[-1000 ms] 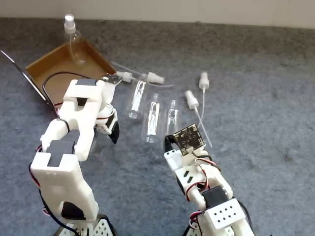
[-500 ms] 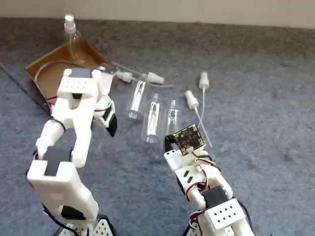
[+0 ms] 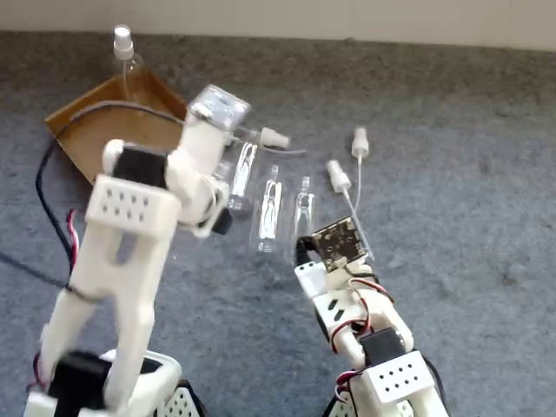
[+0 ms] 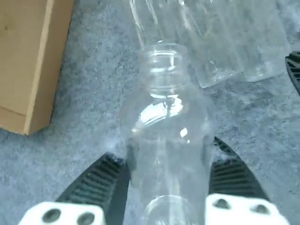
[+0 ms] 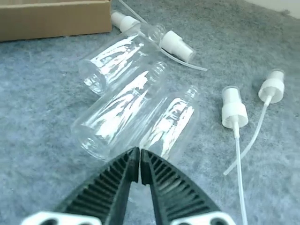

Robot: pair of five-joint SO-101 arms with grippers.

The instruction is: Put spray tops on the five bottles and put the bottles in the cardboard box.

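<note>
One uncapped clear plastic bottle [image 4: 166, 117] is pinched, neck outward, in the left claw [image 4: 166, 176] near the brown cardboard box [image 4: 28, 61], so best hold it steady while the pressed-together right claw [image 5: 139, 164], by three lying bottles [image 5: 124, 108], opens for a white spray top [image 5: 233, 112].

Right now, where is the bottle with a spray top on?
High view: the capped bottle stands upright at the box's far corner, on the far left.

The left pincer [image 4: 166, 180], clamped on a bare bottle [image 4: 166, 117], has risen and swung toward the lying bottles [image 3: 268, 208]
</note>
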